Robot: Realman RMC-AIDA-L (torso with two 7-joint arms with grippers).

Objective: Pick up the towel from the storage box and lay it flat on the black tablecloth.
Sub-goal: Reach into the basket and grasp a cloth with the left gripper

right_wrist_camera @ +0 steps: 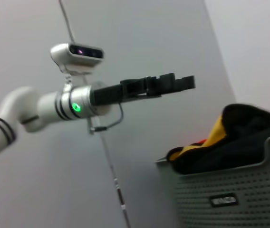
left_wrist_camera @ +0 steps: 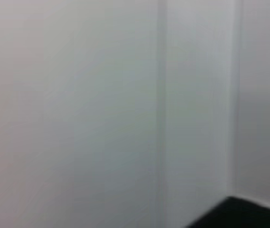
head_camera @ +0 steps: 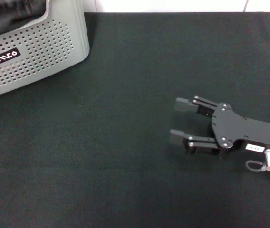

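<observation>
The light grey storage box (head_camera: 35,52) stands at the far left of the black tablecloth (head_camera: 125,142). In the right wrist view the storage box (right_wrist_camera: 235,190) holds a heap of dark fabric, and a yellow-orange fold of the towel (right_wrist_camera: 214,133) shows in it. My left gripper (right_wrist_camera: 189,82) hangs in the air well above and to the side of the box, seen side-on; it is outside the head view. My right gripper (head_camera: 175,120) lies low over the cloth at the right, open with nothing between its fingers, pointing towards the box.
A white wall runs behind the table's far edge (head_camera: 173,5). The left wrist view shows only white wall and a dark corner of the tablecloth (left_wrist_camera: 242,213). Dark fabric (head_camera: 11,14) fills the box top.
</observation>
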